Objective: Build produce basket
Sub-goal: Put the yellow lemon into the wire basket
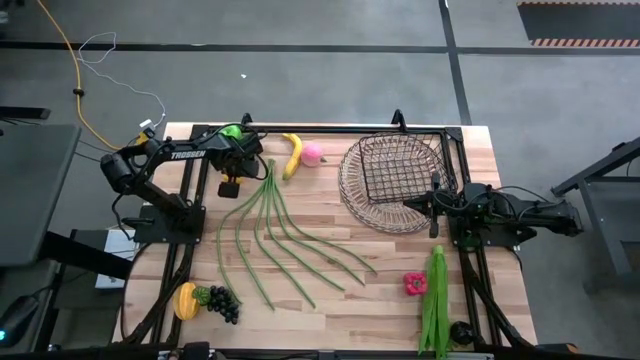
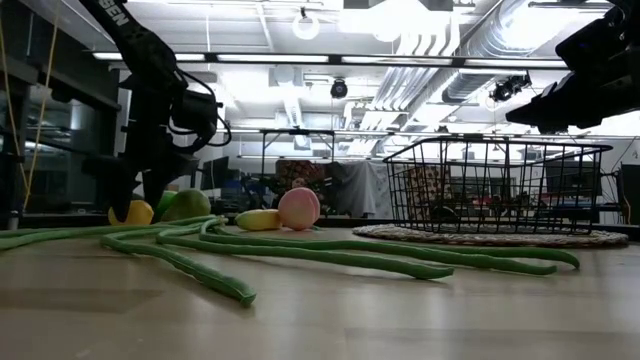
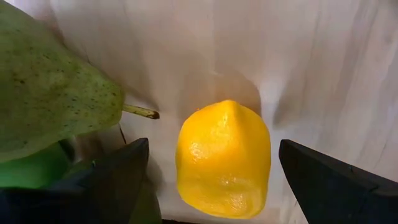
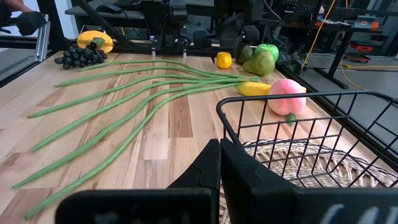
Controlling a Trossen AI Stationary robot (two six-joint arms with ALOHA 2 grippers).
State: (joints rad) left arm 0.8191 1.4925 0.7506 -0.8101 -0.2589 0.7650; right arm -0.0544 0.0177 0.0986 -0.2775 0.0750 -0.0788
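A yellow lemon (image 3: 224,158) lies on the wooden table at the far left, beside a speckled green pear (image 3: 50,93) and a green apple (image 3: 28,171). My left gripper (image 3: 214,155) points down over the lemon, open. One finger stands on each side of the fruit, with a gap to it on both sides. In the high view this gripper (image 1: 230,183) is just nearer than the apple (image 1: 232,131). The rectangular wire basket (image 1: 350,185) sits at the far right. My right gripper (image 4: 219,163) waits shut at the basket's right side.
A banana (image 1: 292,155) and a pink peach (image 1: 313,153) lie between the lemon and the basket. Long green beans (image 1: 275,235) fan across the middle. Dark grapes (image 1: 222,302) lie near left. A small red piece (image 1: 415,284) and leafy greens (image 1: 436,300) lie near right.
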